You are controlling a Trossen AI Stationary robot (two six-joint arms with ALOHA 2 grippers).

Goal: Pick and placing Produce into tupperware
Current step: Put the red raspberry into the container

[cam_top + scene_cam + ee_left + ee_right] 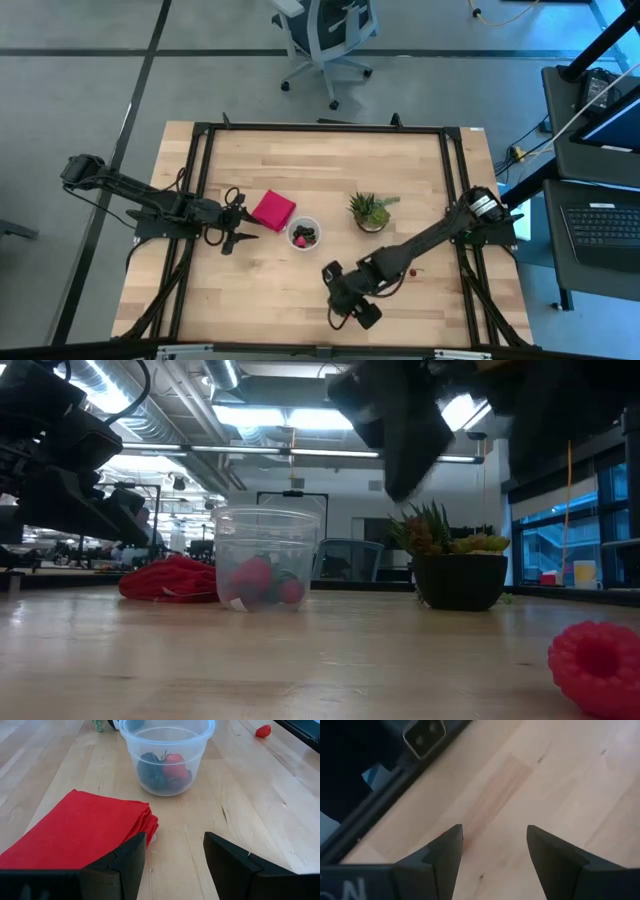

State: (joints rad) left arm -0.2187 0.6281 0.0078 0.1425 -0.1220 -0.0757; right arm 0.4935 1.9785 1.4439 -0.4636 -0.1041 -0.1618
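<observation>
The tupperware (pixel 303 234), a small round clear cup, stands near the table's middle with red and dark produce (pixel 165 770) on its bottom. One loose red fruit (pixel 412 270) lies on the wood to its right, big in the low view's near corner (pixel 597 665). My left gripper (pixel 175 855) is open, low over the table just left of the cup, beside a red folded cloth (pixel 80 835). My right gripper (pixel 495 845) hangs open above bare wood near the table's front edge (pixel 338 290), with nothing between its fingers.
A spiky green potted plant (pixel 371 212) stands right of the tupperware. The red cloth (pixel 272 210) lies flat at the cup's far left. A black frame runs along the table's edges (pixel 395 795). An office chair (pixel 325 35) stands beyond the far edge.
</observation>
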